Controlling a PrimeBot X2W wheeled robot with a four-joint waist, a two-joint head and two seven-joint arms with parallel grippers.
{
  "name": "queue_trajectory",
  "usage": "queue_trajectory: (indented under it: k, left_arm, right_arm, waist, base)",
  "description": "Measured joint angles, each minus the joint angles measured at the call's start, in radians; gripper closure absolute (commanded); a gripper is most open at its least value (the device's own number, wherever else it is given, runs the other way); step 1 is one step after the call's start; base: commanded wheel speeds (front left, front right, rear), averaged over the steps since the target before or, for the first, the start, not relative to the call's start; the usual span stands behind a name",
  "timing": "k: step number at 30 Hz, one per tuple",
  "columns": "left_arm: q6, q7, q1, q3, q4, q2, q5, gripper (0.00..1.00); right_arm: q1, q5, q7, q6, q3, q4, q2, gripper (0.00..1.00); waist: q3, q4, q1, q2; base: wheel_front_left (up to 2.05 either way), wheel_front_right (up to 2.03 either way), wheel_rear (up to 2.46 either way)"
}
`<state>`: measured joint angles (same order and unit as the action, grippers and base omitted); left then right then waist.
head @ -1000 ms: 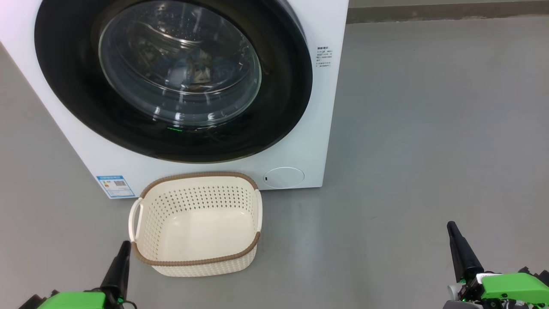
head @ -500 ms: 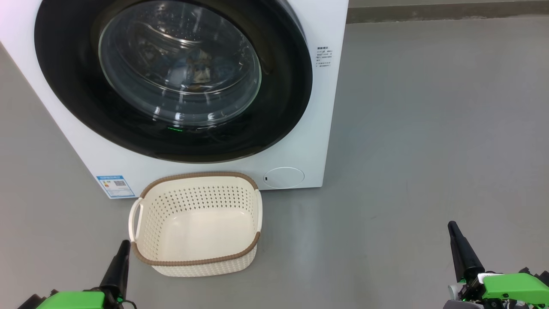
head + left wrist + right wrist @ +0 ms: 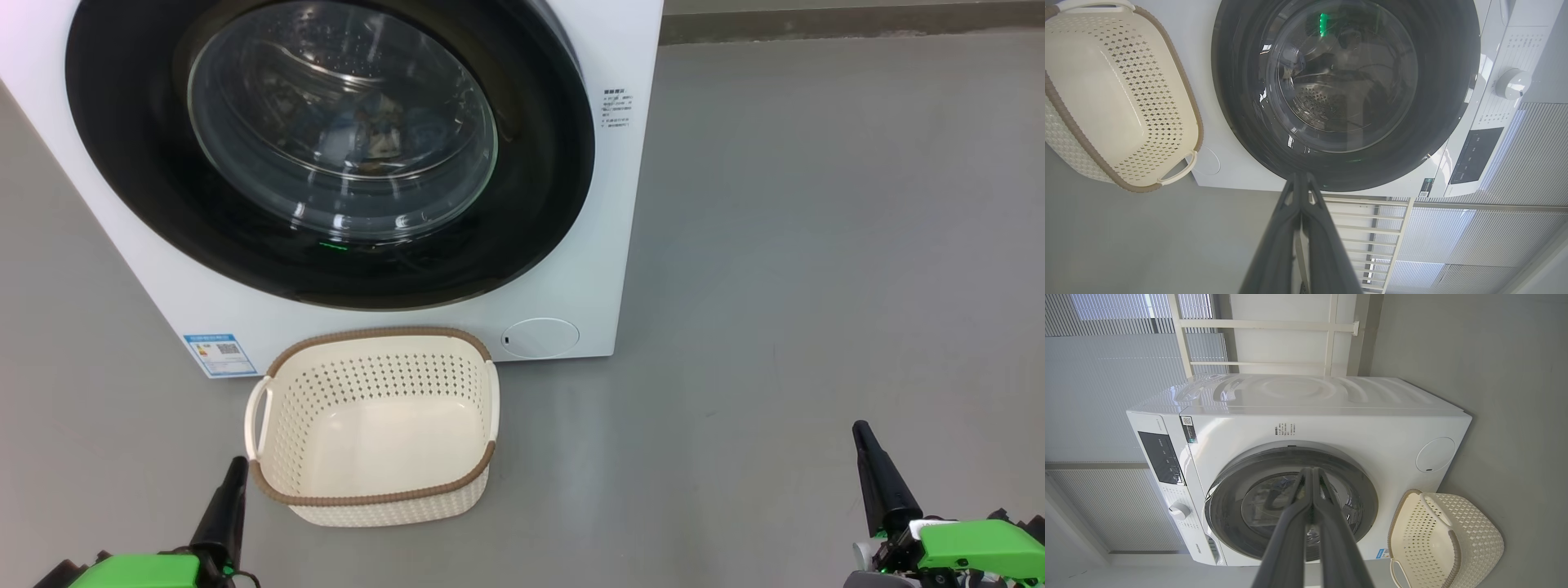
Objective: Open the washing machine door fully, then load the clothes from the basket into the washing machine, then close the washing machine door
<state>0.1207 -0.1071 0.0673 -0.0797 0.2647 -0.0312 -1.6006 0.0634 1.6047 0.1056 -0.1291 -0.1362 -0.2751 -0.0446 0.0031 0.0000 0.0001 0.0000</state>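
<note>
We look down on the white washing machine standing on a grey floor. The washing machine door, round with a glossy black rim and bulging glass, sits shut against the machine's front. Behind the glass a small blue-and-brown patch shows, too blurred for us to name. The basket stands upright on the floor just in front of the machine, below the door, its bare cream bottom showing. A round white filter cap is just behind its right corner, a blue label sticker behind its left. The left tool sits low at the near left, its tip just beside the basket's near left corner, clenched with fingers pressed together on nothing. The right tool sits low at the right, well apart from the basket, likewise clenched and holding nothing.
</note>
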Motion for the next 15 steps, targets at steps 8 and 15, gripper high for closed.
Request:
queue_trajectory:
  k: [8, 15]
  left_arm:
    - [0.000, 0.000, 0.000, 0.000, 0.000, 0.000, -0.001, 1.00]
    - [0.000, 0.000, 0.000, 0.000, 0.000, 0.000, -0.001, 1.00]
  right_arm:
    - [0.000, 0.000, 0.000, 0.000, 0.000, 0.000, 0.000, 1.00]
    - [0.000, 0.000, 0.000, 0.000, 0.000, 0.000, 0.000, 1.00]
  waist:
    - [0.000, 0.000, 0.0000, 0.0000]
    - [0.000, 0.000, 0.0000, 0.0000]
  base:
    - [0.00, 0.00, 0.00]
    - [0.00, 0.00, 0.00]
